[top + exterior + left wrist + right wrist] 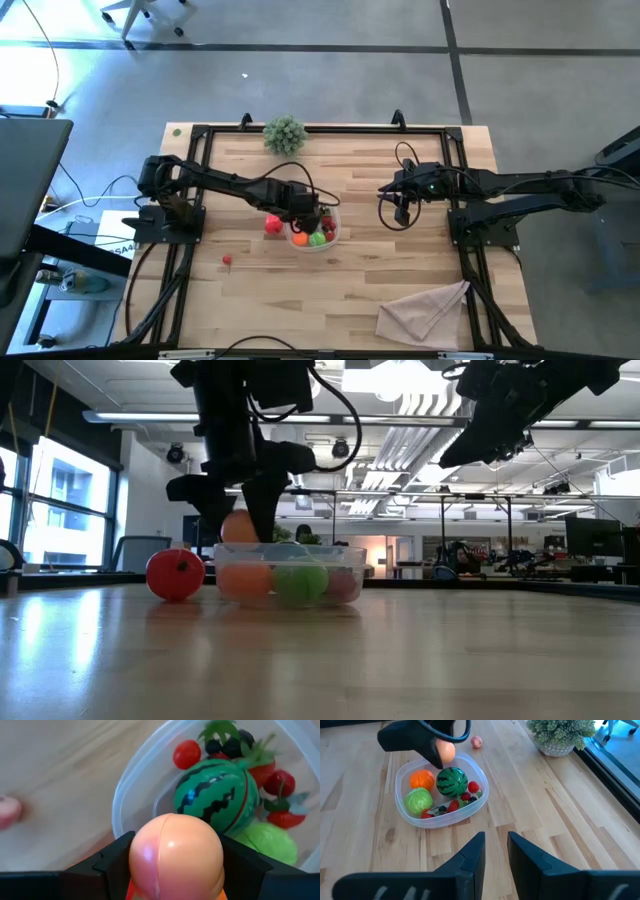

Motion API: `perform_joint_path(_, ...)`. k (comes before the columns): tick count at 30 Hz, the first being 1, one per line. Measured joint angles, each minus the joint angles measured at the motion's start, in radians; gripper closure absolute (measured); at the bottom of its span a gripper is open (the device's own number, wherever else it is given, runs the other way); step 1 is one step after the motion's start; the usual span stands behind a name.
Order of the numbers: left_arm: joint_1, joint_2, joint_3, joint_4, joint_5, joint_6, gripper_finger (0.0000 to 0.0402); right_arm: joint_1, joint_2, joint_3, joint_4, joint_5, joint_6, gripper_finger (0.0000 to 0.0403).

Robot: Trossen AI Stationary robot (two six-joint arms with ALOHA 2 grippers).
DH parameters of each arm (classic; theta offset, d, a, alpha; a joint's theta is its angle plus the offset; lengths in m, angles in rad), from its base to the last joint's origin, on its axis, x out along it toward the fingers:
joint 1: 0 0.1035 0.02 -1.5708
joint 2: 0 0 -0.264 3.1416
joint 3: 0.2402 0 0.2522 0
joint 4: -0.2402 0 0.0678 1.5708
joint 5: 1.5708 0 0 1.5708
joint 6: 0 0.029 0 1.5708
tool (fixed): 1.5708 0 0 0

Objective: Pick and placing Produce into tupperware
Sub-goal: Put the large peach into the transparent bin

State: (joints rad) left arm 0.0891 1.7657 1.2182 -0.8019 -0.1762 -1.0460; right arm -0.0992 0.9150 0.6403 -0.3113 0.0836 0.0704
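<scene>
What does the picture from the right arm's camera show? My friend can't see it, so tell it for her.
The left pincer holds a peach-coloured fruit over a clear tupperware on a wooden table. Inside sit a toy watermelon, an orange fruit, a green one and small red berries. A potted sprig stands farther off.

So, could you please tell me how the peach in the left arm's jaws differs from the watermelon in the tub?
The peach is plain pale orange; the watermelon is green with dark zigzag stripes. The peach is clamped in the left gripper above the tupperware rim; the watermelon rests inside it among other produce. Both are round, glossy toy fruits of similar size.
</scene>
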Motion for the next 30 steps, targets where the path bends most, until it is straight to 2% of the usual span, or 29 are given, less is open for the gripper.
perform_joint_path(16, 0.002, 0.043, -0.002, 0.009, 0.026, 0.477, 0.0163, 0.000, 0.000, 0.000, 0.000, 0.000, 0.000, 0.0331)
perform_joint_path(30, 0.002, 0.062, 0.000, 0.020, 0.009, 0.519, 0.0163, 0.000, 0.000, 0.000, -0.007, 0.000, 0.000, 0.0331)
